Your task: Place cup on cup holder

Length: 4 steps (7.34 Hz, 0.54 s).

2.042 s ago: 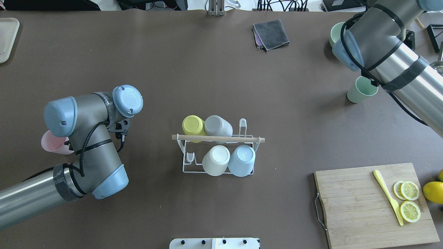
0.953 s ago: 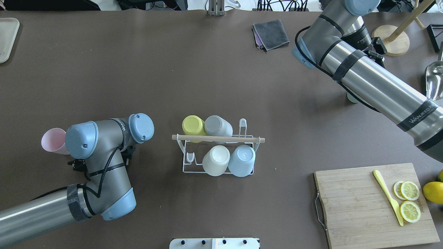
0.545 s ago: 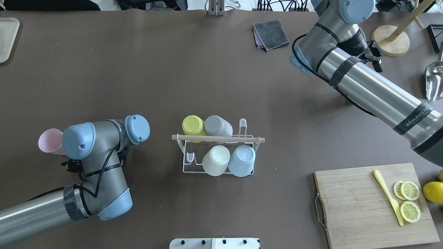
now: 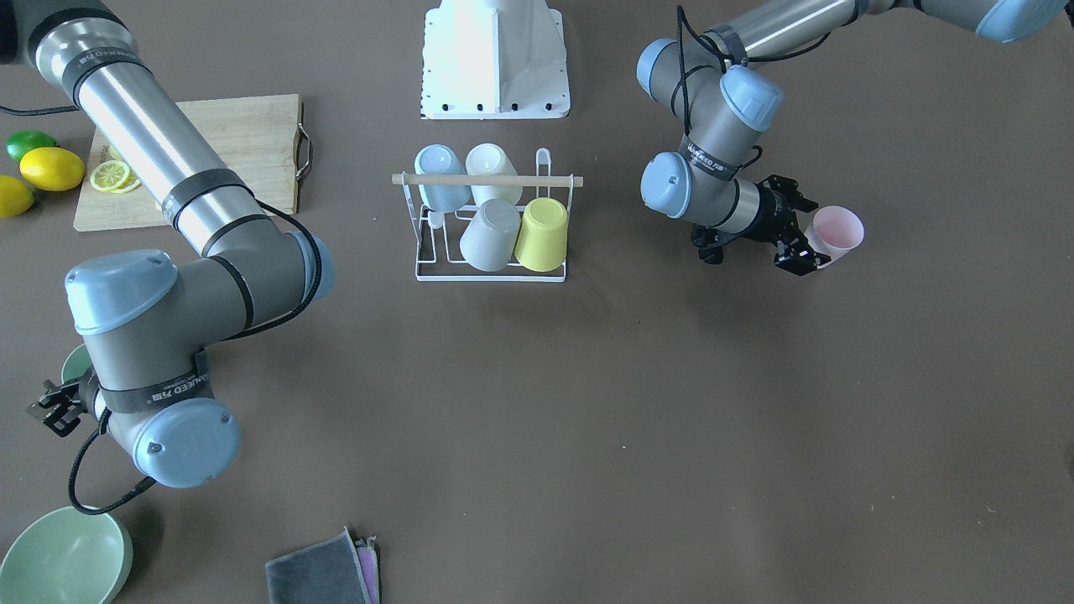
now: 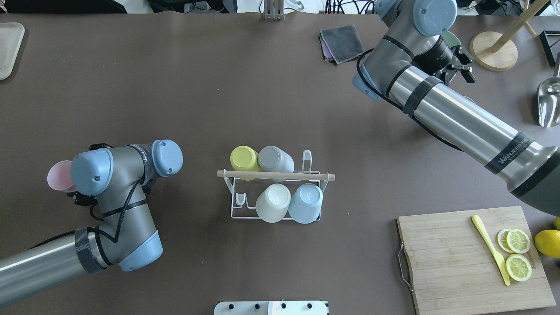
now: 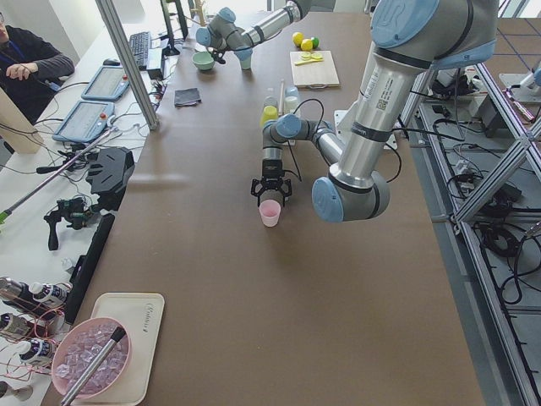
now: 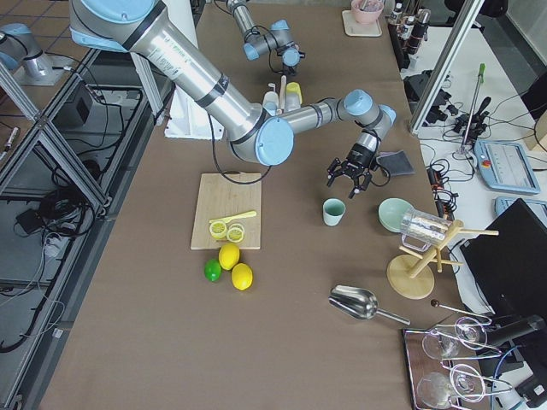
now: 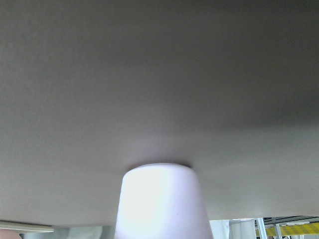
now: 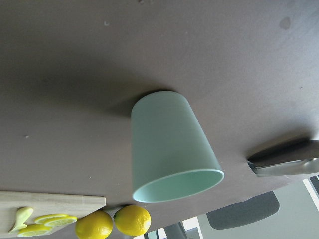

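Note:
The cup holder (image 5: 236,213), a white wire rack with a wooden rod (image 5: 275,175), stands mid-table and carries yellow, grey, white and blue cups upside down. A pink cup (image 4: 836,229) stands upright on the table at the robot's left. My left gripper (image 4: 805,237) lies level and open, a finger on each side of the cup's lower part. The left wrist view shows the pink cup (image 8: 159,204) close up. A mint green cup (image 7: 333,211) stands upright on the far right. My right gripper (image 7: 349,181) hovers open just beside and above it, holding nothing.
A cutting board (image 5: 455,262) with lemon slices and a yellow knife lies near right, with lemons (image 5: 547,243) beside it. A folded grey cloth (image 5: 342,43), green bowl (image 4: 63,558), metal scoop (image 5: 549,100) and wooden stand (image 5: 494,57) sit along the far side.
The left wrist has turned slightly beside the pink cup, which stayed put. The right arm has come down a little, its wrist now turned back toward the green cup.

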{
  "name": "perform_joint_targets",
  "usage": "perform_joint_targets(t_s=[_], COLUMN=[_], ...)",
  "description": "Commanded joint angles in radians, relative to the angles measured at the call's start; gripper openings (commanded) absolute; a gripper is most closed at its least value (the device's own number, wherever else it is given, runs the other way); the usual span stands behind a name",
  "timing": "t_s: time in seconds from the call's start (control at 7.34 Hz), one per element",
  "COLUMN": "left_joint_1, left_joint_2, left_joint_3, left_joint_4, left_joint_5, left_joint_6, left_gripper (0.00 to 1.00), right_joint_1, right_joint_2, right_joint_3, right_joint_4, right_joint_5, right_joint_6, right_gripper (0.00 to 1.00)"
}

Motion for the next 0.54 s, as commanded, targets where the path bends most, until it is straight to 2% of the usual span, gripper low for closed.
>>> perform_joint_targets(t_s=[0.0,0.14,0.41], left_joint_1=[0.004,0.007,0.009], left_joint_2=[0.025,0.036,0.048], left_joint_3=[0.004,0.002,0.004], left_joint_4=[-0.006,-0.009,-0.021], left_joint_5=[0.020,0.020,0.020], left_joint_6=[0.002,0.000,0.000], left_gripper=[0.98,0.98,0.98], right_joint_1=[-0.024,-0.024,-0.025], right_joint_2=[0.001,-0.005,-0.010], right_joint_3=[-0.021,-0.038,-0.059], right_joint_4=[0.051,0.090,0.120], right_joint_5=[-0.037,-0.037,-0.034], right_joint_6=[-0.029,-0.093,-0.101], right_gripper=[1.00,1.00,1.00])
